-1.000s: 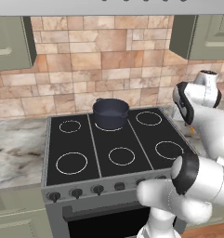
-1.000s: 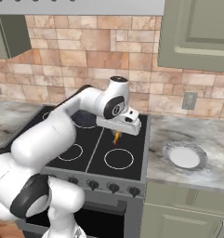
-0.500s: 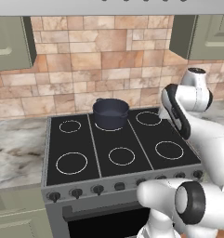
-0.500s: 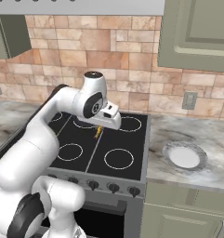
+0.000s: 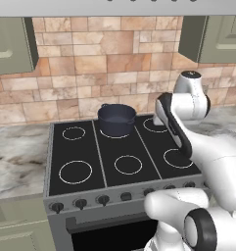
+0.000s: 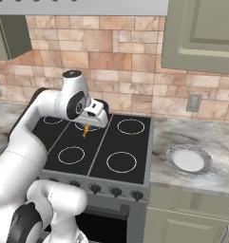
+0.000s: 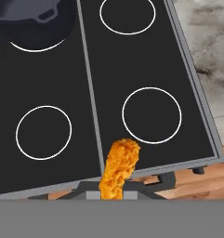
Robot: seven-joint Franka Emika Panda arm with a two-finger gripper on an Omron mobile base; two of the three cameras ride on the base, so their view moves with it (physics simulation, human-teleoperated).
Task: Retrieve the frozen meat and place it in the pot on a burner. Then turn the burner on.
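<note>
1. Frozen meat [image 7: 119,168], your orange, breaded-looking piece, hangs from the pincer [image 6: 86,127] above the black cooktop [image 5: 139,147]; in the right base view you see it as a small orange sliver under the hand.
2. Your pincer is clenched on the frozen meat, gripping its upper end so that the piece points down at the glass without touching it.
3. In the hand view the meat sits over the grey divider strip between two cooktop panels, between two of the white rings, near the front edge of the cooktop.
4. Look for the pot [image 5: 117,119] at the back edge of the cooktop, in the middle of the back row; it stands upright on its burner [image 5: 114,134], whose white ring peeks out at the front of the pot's base.
5. You can see the pot's rim and one side handle at the top left corner of the hand view, well apart from the meat.
6. Your arm reaches in over the right side of the cooktop in the left base view.
7. A row of dark knobs [image 5: 81,203] lines the front panel below the glass.
8. A white plate [image 6: 188,159] lies on the marble surface [image 6: 220,156] to the right of the cooktop.
</note>
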